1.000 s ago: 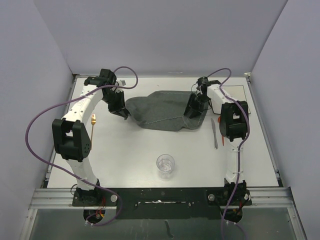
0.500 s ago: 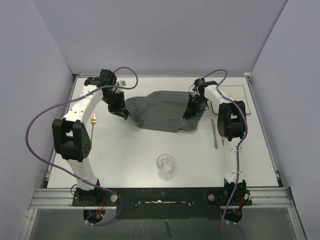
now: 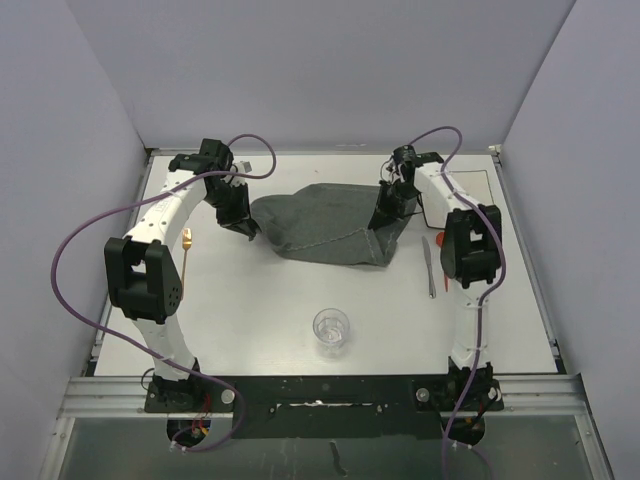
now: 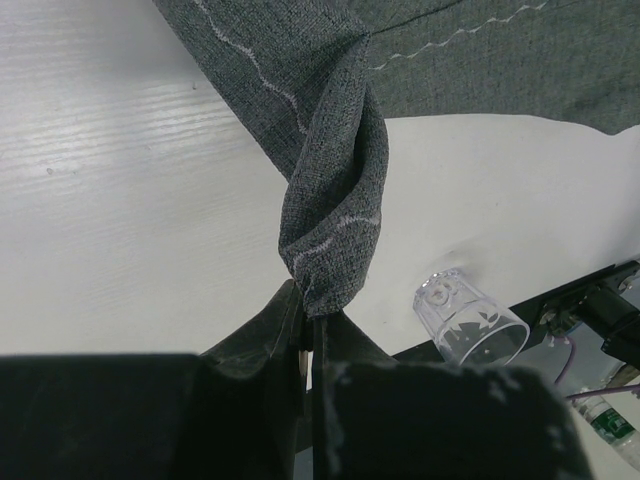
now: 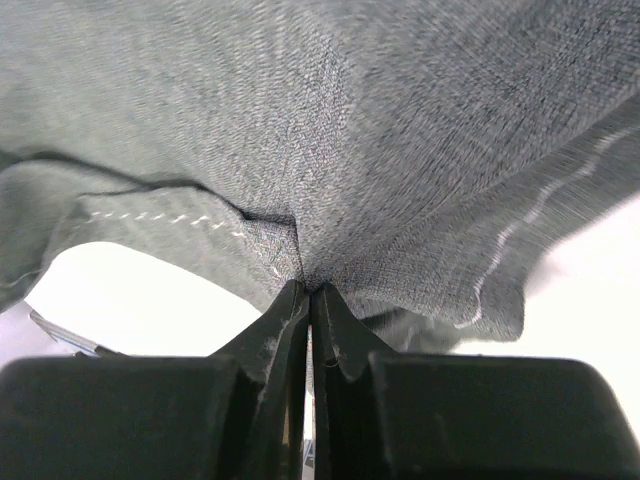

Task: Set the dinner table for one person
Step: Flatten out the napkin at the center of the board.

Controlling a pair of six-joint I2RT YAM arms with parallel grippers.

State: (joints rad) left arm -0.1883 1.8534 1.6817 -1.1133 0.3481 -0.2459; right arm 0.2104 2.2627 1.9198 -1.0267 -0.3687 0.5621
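Observation:
The dark grey stitched placemat [image 3: 320,225] lies rumpled at the back middle of the white dinner table [image 3: 260,300]. My left gripper [image 3: 249,230] is shut on the mat's left corner. In the left wrist view that corner [image 4: 330,200] stands twisted up out of the closed gripper [image 4: 310,320]. My right gripper [image 3: 383,218] is shut on the mat's right edge. In the right wrist view the cloth [image 5: 350,130] bunches and drapes from the pinched gripper [image 5: 308,295].
A clear glass [image 3: 331,328] stands upright near the front middle and also shows in the left wrist view [image 4: 470,318]. A knife [image 3: 430,265] lies to the right of the mat. A gold-coloured utensil [image 3: 186,250] lies at the left. A white square plate [image 3: 470,185] sits at the back right.
The right gripper has shut on the placemat's right edge and lifted it a little, and the mat's right side is still bunched. The left arm has not moved.

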